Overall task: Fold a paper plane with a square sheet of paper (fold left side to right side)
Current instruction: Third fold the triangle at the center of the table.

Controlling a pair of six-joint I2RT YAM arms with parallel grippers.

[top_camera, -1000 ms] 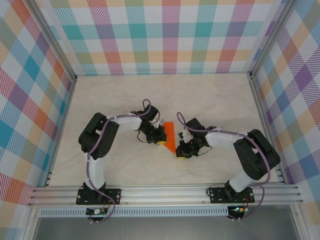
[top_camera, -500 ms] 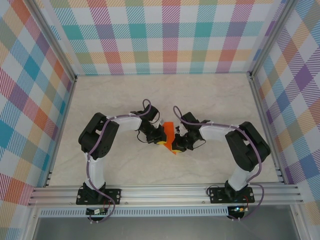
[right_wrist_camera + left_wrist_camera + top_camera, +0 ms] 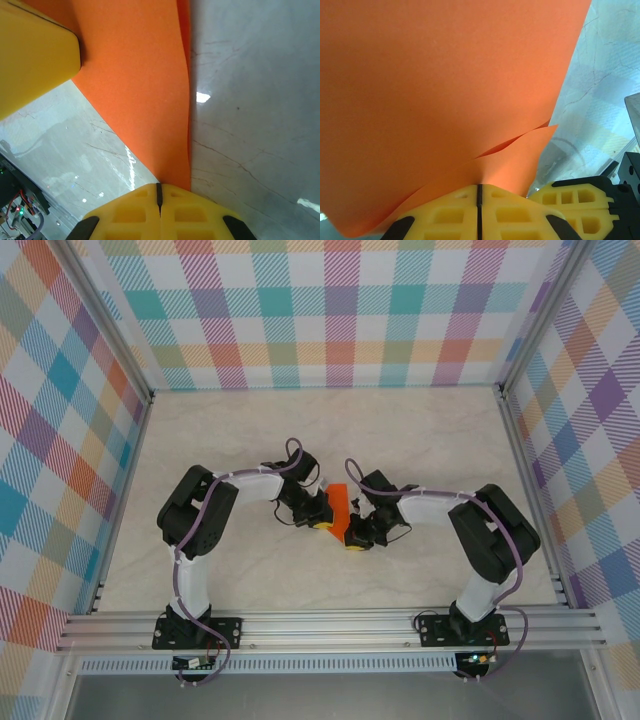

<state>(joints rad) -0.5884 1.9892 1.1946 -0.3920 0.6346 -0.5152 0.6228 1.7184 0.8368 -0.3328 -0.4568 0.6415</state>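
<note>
The square sheet of paper (image 3: pixel 338 503) is bright orange and lies folded low on the table between my two grippers, near the table's middle. My left gripper (image 3: pixel 323 524) is shut on its lower edge; in the left wrist view the sheet (image 3: pixel 445 90) runs out from the closed yellow jaws of that gripper (image 3: pixel 480 189) in two layers. My right gripper (image 3: pixel 355 541) is shut on a tapering corner of the sheet (image 3: pixel 145 90), which runs into the closed jaws of the right gripper (image 3: pixel 159 187). The grippers sit almost touching. No paper plane shape shows.
The pale marbled table (image 3: pixel 420 440) lies open behind and to both sides of the arms. Checked walls (image 3: pixel 330 310) enclose it on three sides. An aluminium rail (image 3: pixel 320 625) with both arm bases runs along the near edge.
My right gripper has swung left towards the left gripper with the paper's corner, and the sheet still lies folded low on the table, hardly changed. The left gripper has stayed put.
</note>
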